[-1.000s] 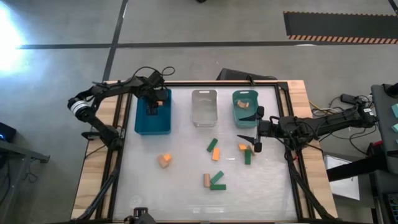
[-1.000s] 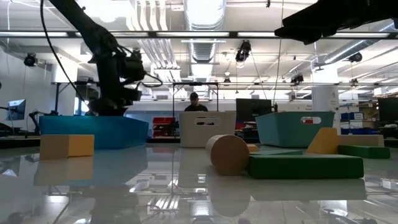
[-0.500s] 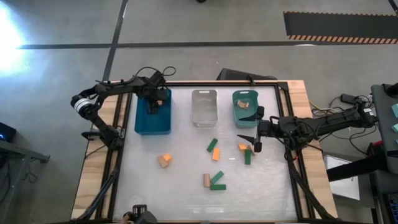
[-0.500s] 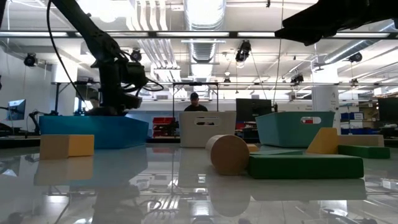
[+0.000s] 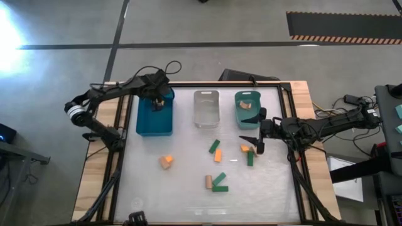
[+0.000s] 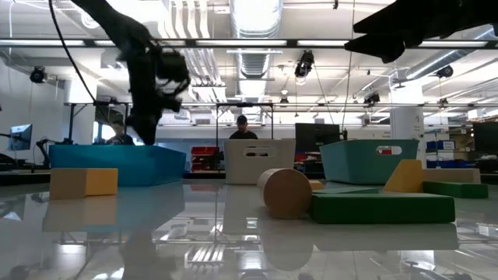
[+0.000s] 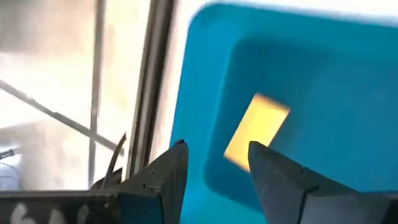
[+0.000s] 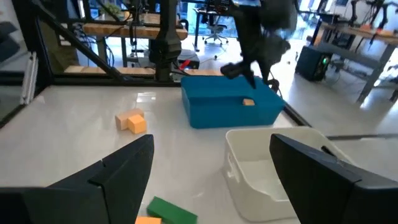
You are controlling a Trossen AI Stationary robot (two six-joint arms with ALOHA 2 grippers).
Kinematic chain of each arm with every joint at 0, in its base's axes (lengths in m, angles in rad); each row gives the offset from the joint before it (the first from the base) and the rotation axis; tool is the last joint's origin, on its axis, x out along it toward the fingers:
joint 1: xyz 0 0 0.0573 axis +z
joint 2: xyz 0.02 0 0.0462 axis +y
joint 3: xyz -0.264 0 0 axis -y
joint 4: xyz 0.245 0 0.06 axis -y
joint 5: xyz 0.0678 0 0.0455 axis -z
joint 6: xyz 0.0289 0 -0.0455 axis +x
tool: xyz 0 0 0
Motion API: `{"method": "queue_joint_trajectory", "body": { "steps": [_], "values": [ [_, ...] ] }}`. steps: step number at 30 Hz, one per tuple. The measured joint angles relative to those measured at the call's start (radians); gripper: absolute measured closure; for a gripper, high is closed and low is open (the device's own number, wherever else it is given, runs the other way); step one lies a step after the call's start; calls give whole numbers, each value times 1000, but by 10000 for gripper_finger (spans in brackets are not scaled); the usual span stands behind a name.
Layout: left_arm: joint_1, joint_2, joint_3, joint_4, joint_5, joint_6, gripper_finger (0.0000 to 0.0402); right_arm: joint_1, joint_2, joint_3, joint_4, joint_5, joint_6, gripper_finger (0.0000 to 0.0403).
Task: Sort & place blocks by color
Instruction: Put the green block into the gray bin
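Hanging the left gripper (image 5: 158,103) over the back half of the blue bin (image 5: 143,125), fingers spread apart and pinching nothing. Looking down past them at an orange block (image 7: 256,130) lying loose on the bin floor, clear of both fingertips. Reading that as the tail end of a drop-off: block delivered, gripper empty.

Parking the right gripper (image 5: 259,145) just in front of the teal bin (image 5: 239,116), jaws gaping wide with nothing between them, hovering right by a small orange piece (image 5: 245,149) and a green bar (image 5: 250,158). Spotting a couple of pale pieces (image 5: 246,105) sitting inside that teal bin too.

Leaving plenty out on the table (image 5: 188,201):
- an orange-and-tan block (image 5: 166,162) out in front of the blue bin
- a green block (image 5: 214,145) touching an orange bar (image 5: 218,156), in front of the clear bin (image 5: 206,108)
- a tan cylinder (image 5: 208,182) just beside a green L-shaped pair (image 5: 219,182), nearer the front edge

Guessing roughly a third done, maybe less.

Thinking about what's next for the left arm:
- lifting straight up first to clear the bin wall
- swinging out to the orange-and-tan block, the closest one on its side
- keeping the jaws apart on the way down and squaring up across the block's narrow width before squeezing

Wondering a bit which bin takes that two-tone one, honestly.
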Motion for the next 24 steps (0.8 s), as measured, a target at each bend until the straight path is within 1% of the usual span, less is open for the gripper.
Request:
{"method": "queue_joint_trajectory", "body": {
  "steps": [3, 6, 10, 13, 16, 19, 24],
  "values": [
    [-76, -71, 15, 0, 30, -126, 249, 0, 16, 0, 1, 0, 65, 92],
    [-171, -153, 10, 30, 58, -259, 249, 0, 44, 1, 1, 0, 95, 99],
    [-317, -254, -21, 116, 67, -454, 249, 0, 97, 26, -2, 0, 109, 110],
    [-425, -305, -49, 201, 67, -579, 249, 0, 142, 64, -22, 0, 108, 117],
    [-528, -345, -104, 327, 67, -643, 249, 0, 189, 122, -96, -1, 108, 123],
    [-618, -367, -171, 491, 62, -664, 249, 0, 243, 190, -198, 0, 108, 129],
    [-715, -375, -278, 786, 54, -656, 249, 0, 334, 307, -353, -1, 104, 135]
  ]
}}
